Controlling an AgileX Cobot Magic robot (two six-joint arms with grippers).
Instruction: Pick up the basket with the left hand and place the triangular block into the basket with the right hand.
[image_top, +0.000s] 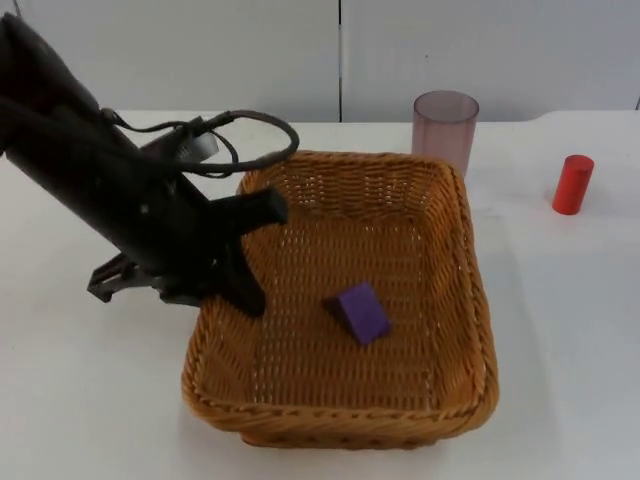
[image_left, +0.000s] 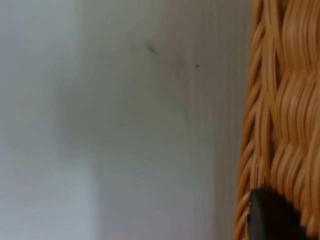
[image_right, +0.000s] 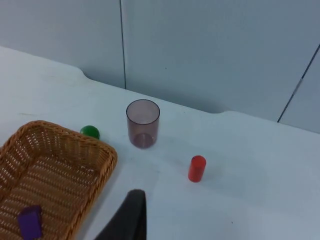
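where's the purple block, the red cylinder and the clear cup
purple block (image_top: 360, 312), top view, on its sloped upper face, inside the basket
red cylinder (image_top: 573, 185), top view, on the middle of its side
clear cup (image_right: 143, 123), right wrist view, on its side wall

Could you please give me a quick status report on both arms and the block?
Left end effector at woven wicker basket left rim. Right end effector waits above table. Purple triangular block already inside basket. Nothing in the way.

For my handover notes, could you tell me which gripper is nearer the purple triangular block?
Left. The left gripper grips the woven wicker basket holding the purple triangular block; the right gripper hangs outside.
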